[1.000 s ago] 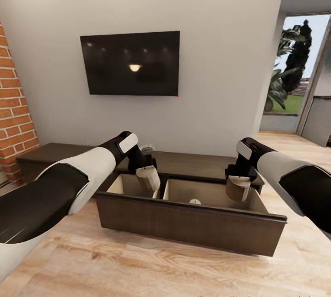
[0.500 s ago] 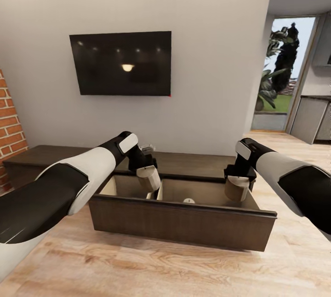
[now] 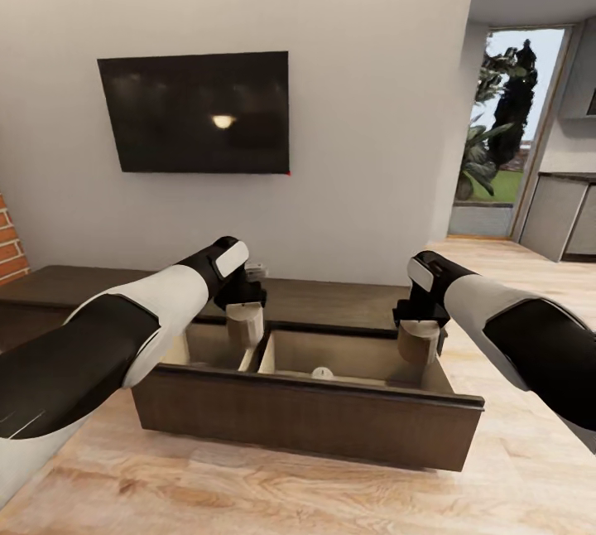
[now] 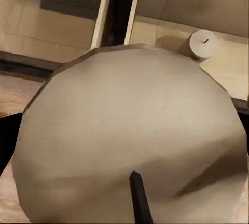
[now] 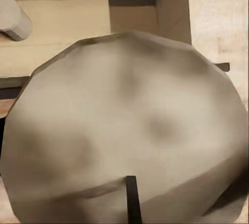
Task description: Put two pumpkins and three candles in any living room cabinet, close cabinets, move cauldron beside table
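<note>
Head view: left gripper [image 3: 245, 313] clamps candle [image 3: 246, 325] over drawer [image 3: 306, 419] divider; right gripper [image 3: 420, 328] clamps second candle [image 3: 418, 342] above right compartment, poised for drop. Third candle [image 3: 322, 373] already inside.

Left wrist: held candle's end [image 4: 129, 151] up close, standing candle [image 4: 201, 44] below in compartment.

Right wrist: same deal, held candle [image 5: 124, 135] over beige floor near drawer corner.

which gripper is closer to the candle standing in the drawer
Left, narrowly. The left gripper hangs over the divider beside the standing candle; the right gripper hangs farther off, over the drawer's other end.
</note>
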`<state>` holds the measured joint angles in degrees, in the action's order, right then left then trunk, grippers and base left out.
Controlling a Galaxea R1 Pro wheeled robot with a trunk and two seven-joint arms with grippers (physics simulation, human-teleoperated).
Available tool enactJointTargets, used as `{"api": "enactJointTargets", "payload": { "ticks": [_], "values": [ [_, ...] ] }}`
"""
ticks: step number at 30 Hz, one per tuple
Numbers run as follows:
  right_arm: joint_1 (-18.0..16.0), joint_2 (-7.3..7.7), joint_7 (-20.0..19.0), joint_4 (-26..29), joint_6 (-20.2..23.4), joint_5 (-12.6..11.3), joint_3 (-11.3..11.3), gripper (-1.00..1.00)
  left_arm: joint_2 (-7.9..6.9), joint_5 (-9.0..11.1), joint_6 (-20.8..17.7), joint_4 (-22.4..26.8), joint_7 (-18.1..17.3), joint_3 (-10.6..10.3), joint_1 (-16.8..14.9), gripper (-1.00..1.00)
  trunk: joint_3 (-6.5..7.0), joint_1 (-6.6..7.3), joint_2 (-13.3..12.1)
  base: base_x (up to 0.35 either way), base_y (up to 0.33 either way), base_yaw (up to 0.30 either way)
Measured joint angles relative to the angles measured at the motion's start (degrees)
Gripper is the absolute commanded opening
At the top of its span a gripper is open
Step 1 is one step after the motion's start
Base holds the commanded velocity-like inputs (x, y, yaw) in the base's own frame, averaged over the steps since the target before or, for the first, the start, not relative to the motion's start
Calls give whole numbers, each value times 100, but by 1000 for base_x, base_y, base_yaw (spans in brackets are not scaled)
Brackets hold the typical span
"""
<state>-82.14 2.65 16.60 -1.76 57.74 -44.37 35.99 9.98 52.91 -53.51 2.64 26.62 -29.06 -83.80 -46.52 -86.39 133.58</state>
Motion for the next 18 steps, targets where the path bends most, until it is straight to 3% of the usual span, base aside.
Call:
{"api": "enactJointTargets", "payload": {
  "ticks": [6,11,14,18],
  "values": [
    [0,-83,16,-8,0,39,-12,-100,0,-105,53,2,584,-28,0,-100,0,0,0,230,-265,0],
    [0,-196,18,-10,-1,38,-18,-100,0,-97,61,8,729,-8,1,-100,0,0,0,231,-265,0],
    [2,-259,-12,-14,6,39,-17,-100,0,-94,50,11,664,-1,1,-100,0,0,0,230,-257,0],
    [50,-420,-64,-9,15,41,-16,-100,1,-78,3,4,72,17,7,-100,0,-1,0,194,-176,30]
  ]
}}
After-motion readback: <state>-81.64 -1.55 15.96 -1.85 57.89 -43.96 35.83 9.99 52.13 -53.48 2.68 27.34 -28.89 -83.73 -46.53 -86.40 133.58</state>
